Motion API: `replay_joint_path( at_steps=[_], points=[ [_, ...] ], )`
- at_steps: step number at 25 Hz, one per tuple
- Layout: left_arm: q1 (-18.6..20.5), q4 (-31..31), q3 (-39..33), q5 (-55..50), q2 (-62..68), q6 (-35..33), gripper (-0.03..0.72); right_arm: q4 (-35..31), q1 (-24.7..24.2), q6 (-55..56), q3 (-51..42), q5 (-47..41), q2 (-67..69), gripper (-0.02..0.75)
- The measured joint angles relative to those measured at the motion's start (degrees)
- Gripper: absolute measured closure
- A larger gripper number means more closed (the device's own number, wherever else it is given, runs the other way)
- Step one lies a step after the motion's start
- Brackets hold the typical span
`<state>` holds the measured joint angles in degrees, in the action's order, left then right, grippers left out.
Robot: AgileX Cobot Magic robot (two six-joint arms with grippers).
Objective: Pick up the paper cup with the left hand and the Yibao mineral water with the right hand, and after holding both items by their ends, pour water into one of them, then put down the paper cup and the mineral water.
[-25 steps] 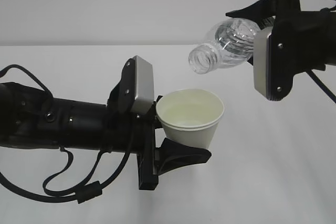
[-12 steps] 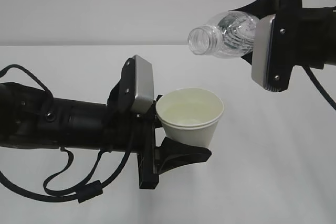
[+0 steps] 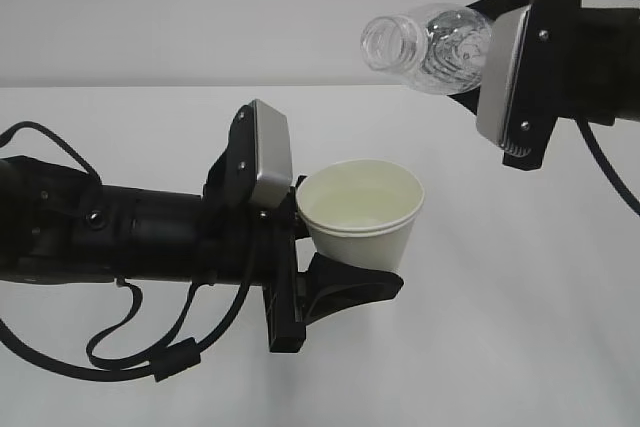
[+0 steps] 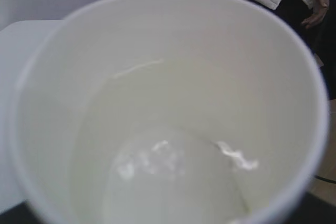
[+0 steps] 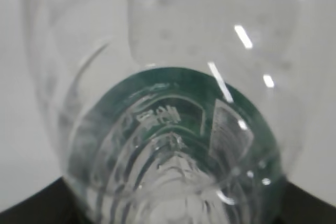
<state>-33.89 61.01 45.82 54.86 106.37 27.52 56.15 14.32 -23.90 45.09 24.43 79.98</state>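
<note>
While it sits upright in the air above the white table [image 3: 520, 347], the small white tapered paper cup [image 3: 362, 215] is pinched at its lower wall by the left hand [image 3: 330, 277], a black gripper on a thick black arm with loose black cables and a small grey box-like camera module [image 3: 262, 155] on top. Its jaws are closed against the cup's lower part, one black finger [image 3: 350, 287] showing under the base. From the left wrist view the cup's pale cream inside [image 4: 168, 129] fills the frame, with a shallow layer of clear water glinting at the bottom.

Up and to the right of the cup, well apart from its rim, the small clear ribbed plastic bottle of Yibao mineral water [image 3: 428, 45] lies nearly level, its uncapped mouth turned toward the left and slightly upward. The right hand [image 3: 505, 57], a black gripper with a grey flat panel [image 3: 505, 77] on its side, is clamped on the bottle's rear end. In the right wrist view the bottle's dark green label band [image 5: 178, 87] shows through the clear wall, close to the lens and blurred.
</note>
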Motion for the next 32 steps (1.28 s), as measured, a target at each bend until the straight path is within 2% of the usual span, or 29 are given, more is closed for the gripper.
replay_joint_path(
  at_steps=[7,19,25,32],
  points=[
    [0.0,-0.16,0.0,0.0,0.0,0.0,0.244,-3.89,0.0,2.03,0.0,0.0,0.0,0.305],
    [0.0,-0.25,0.0,-0.18,0.0,0.0,0.244,-4.58,0.0,7.83,0.0,0.0,0.0,0.305],
    [0.0,-0.25,0.0,-0.18,0.0,0.0,0.244,-8.89,0.0,9.89,0.0,0.0,0.0,0.305],
    [0.0,-0.25,0.0,-1.04,0.0,0.0,0.244,-11.04,0.0,11.83,0.0,-0.21,0.0,0.305]
  ],
)
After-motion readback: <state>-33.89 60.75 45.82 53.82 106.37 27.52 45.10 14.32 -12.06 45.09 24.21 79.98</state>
